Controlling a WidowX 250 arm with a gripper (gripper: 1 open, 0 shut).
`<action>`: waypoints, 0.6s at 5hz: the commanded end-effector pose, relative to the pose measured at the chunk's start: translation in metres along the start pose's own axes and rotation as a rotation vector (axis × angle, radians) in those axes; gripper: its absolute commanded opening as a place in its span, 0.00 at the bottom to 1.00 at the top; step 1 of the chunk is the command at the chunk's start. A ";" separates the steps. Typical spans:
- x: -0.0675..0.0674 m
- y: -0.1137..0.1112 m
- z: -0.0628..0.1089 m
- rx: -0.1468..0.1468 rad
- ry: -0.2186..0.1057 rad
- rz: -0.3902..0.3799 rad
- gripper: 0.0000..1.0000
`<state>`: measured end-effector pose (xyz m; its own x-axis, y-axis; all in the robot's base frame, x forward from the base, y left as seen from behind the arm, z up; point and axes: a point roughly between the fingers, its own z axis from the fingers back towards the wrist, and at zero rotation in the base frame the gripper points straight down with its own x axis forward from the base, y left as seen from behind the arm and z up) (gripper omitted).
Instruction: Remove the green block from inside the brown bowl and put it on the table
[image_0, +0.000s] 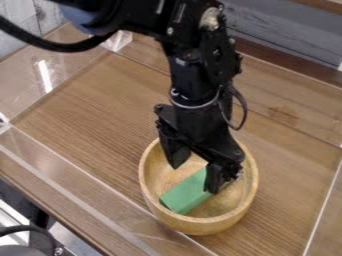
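Note:
The green block (186, 192) lies tilted inside the brown bowl (201, 222) at the front of the table (94, 110). My gripper (198, 170) hangs straight down into the bowl, open, one finger (175, 155) at the block's left and the other (222, 180) at its right. The block's upper end sits between the fingers, partly hidden by them. I cannot tell whether the fingers touch it.
Clear acrylic walls (40, 70) edge the table on the left and front. The black arm (187, 40) reaches in from the upper left. Bare wood lies to the left and behind the bowl.

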<state>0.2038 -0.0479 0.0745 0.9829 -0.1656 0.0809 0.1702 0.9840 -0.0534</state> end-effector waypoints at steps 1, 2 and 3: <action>0.006 0.002 0.006 -0.003 -0.039 0.005 1.00; 0.004 0.002 -0.001 -0.003 -0.040 0.005 1.00; 0.003 0.001 -0.007 -0.002 -0.041 0.005 1.00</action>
<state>0.2021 -0.0464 0.0619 0.9832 -0.1567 0.0933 0.1624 0.9851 -0.0565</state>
